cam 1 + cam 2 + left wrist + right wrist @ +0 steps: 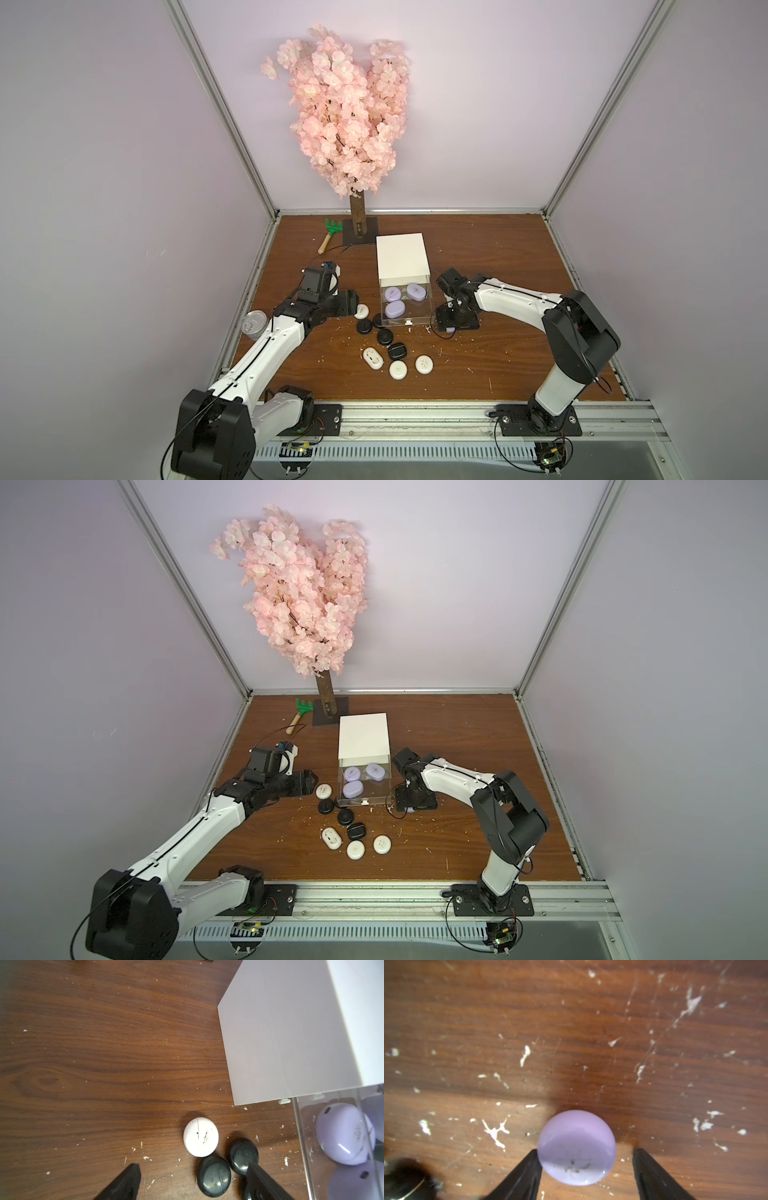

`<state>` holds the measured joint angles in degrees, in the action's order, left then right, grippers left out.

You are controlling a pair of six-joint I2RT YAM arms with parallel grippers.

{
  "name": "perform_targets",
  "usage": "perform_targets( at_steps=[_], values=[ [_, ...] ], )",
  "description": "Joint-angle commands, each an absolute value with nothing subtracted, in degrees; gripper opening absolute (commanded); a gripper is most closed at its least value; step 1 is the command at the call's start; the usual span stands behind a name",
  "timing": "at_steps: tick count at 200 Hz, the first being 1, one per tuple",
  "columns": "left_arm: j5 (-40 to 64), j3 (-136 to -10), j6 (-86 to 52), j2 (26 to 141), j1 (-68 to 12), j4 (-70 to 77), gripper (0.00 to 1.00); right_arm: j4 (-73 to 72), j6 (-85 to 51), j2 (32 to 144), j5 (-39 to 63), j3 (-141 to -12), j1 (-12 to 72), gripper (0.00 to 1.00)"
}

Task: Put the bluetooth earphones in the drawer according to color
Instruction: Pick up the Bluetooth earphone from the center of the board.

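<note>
Three lavender cases [393, 294] sit in the pulled-out clear drawer [409, 321] of the white cabinet [402, 253] in both top views; white cases [398, 370] and black cases [385, 336] lie loose on the table [498, 257] before it. Left wrist: left gripper [193, 1165] spread, holding nothing, a black case [214, 1176] and a white case [201, 1139] just ahead. Right wrist: right gripper [585, 1149] spread astride the fourth lavender case [576, 1138] on the table, one finger [529, 1167] touching, other apart.

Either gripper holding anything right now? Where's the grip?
Nothing held: right gripper straddles a lavender case, gap at one finger; left gripper open, empty.
</note>
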<state>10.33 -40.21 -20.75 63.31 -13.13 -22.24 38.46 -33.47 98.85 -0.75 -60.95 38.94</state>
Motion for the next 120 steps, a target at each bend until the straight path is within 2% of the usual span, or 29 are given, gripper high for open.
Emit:
perform_targets(
  at_steps=[1,30,78,106,120],
  values=[
    [10.7,-39.9,-20.1,62.6,-12.6,-22.3,0.85,40.9,-34.2,99.4,-4.1,-62.8,39.1,0.71],
    [10.8,-39.9,-20.1,62.6,-12.6,-22.3,0.84,40.7,-34.0,100.1,-3.8,-63.0,39.1,0.57],
    [10.9,-39.8,-20.0,62.6,-12.5,-22.3,0.84,40.3,-33.8,100.6,-3.8,-63.0,39.1,0.6],
    [10.9,-39.8,-20.1,62.6,-12.5,-22.3,0.84,40.9,-33.5,100.2,-4.5,-62.9,38.9,0.54],
    [10.9,-39.8,-20.1,62.6,-12.5,-22.3,0.85,41.5,-33.3,99.3,-5.6,-63.2,38.9,0.47]
  ],
)
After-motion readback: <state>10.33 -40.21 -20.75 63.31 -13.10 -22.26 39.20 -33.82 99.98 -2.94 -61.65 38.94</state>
